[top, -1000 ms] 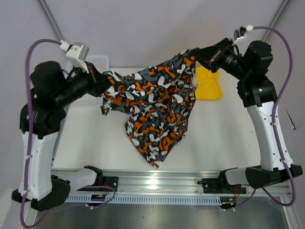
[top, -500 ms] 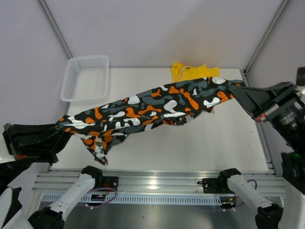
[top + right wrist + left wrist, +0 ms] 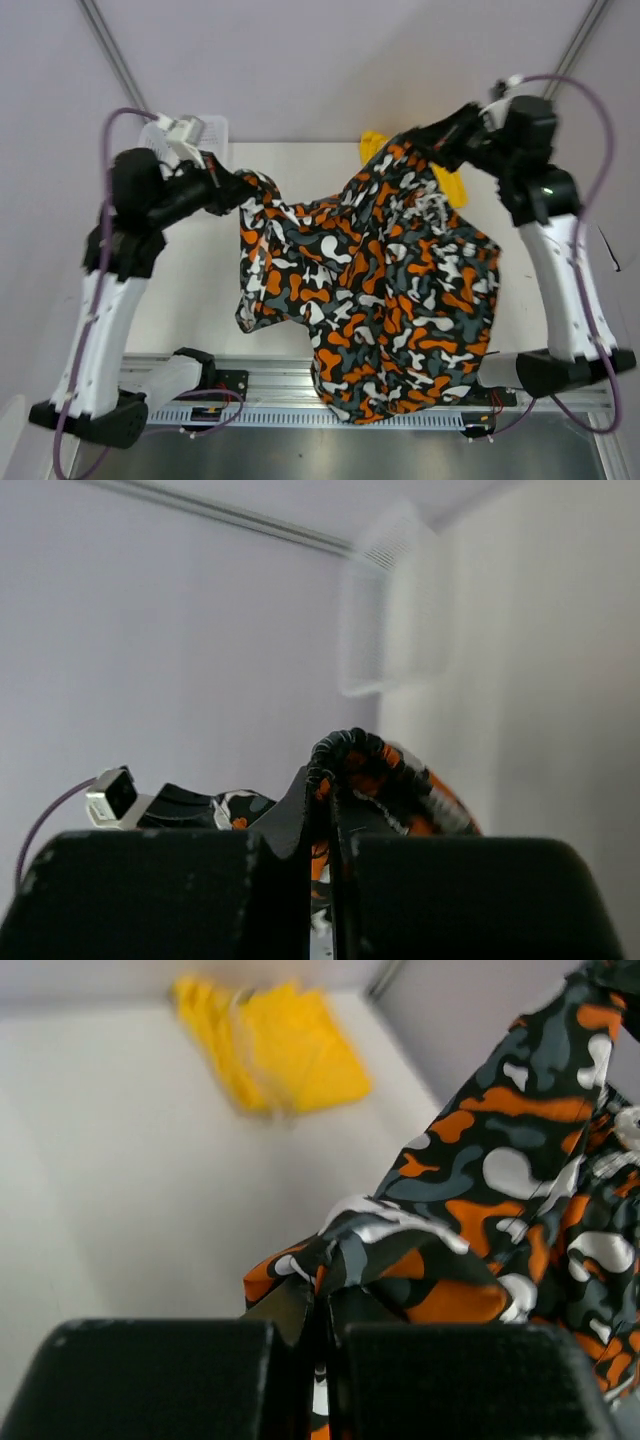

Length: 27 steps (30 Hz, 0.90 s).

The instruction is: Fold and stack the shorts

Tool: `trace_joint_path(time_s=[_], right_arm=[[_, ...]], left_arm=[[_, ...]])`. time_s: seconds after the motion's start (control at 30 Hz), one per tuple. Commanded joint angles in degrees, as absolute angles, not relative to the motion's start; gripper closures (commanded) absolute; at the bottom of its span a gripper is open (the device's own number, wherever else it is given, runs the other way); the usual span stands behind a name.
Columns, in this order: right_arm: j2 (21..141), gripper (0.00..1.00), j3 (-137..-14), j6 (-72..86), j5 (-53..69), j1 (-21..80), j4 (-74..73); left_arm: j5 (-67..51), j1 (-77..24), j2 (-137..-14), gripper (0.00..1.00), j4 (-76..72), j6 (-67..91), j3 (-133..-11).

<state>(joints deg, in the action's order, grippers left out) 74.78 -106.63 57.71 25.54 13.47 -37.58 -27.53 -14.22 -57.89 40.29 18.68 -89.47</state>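
Observation:
The patterned shorts (image 3: pixel 380 290), blotched orange, white, black and grey-teal, hang spread in the air between my two arms and billow down over the table's near rail. My left gripper (image 3: pixel 232 190) is shut on one upper corner of the patterned shorts (image 3: pixel 440 1250). My right gripper (image 3: pixel 425 138) is shut on the other corner, where a bunched dark waistband (image 3: pixel 365 765) sticks out of the jaws. The yellow shorts (image 3: pixel 372 143) lie at the back of the table, mostly hidden behind the patterned pair; the yellow shorts (image 3: pixel 275 1045) show folded in the left wrist view.
A white mesh basket (image 3: pixel 212 128) stands at the back left, largely hidden by my left arm; the basket (image 3: pixel 395 605) also shows blurred in the right wrist view. The white table (image 3: pixel 200 290) has a metal rail (image 3: pixel 270 385) along its near edge.
Both arms swung apart, stretching the patterned shorts taut, then came back together. The shorts now hang wider and lower, reaching past the near rail. Both grips held.

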Motion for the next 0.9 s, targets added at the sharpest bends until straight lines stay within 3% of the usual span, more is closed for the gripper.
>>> trace_joint_path(time_s=[0.0, 0.17, 0.37, 0.6, 0.87], right_arm=[[76.4, 1.0, -95.3, 56.8, 26.2, 13.1, -33.2], [82.8, 1.0, -82.7, 55.2, 27.6, 13.1, -24.7], [98.3, 1.0, -82.5, 53.0, 29.3, 13.8, -13.4], [116.4, 1.0, -95.7, 52.9, 31.6, 14.3, -8.6], [132.4, 1.0, -118.2, 54.0, 32.1, 16.7, -3.8]], left_arm=[[-27.3, -9.9, -58.0, 1.0, 35.3, 23.5, -74.8], [-22.7, -7.7, -59.1, 1.0, 28.9, 24.6, -58.3], [-16.8, -7.3, -62.9, 1.0, 18.8, 28.7, -46.1], [-9.1, -3.1, -63.5, 1.0, 16.4, 31.0, -42.0], [-9.5, 6.2, -64.3, 1.0, 11.7, 32.3, -40.4]])
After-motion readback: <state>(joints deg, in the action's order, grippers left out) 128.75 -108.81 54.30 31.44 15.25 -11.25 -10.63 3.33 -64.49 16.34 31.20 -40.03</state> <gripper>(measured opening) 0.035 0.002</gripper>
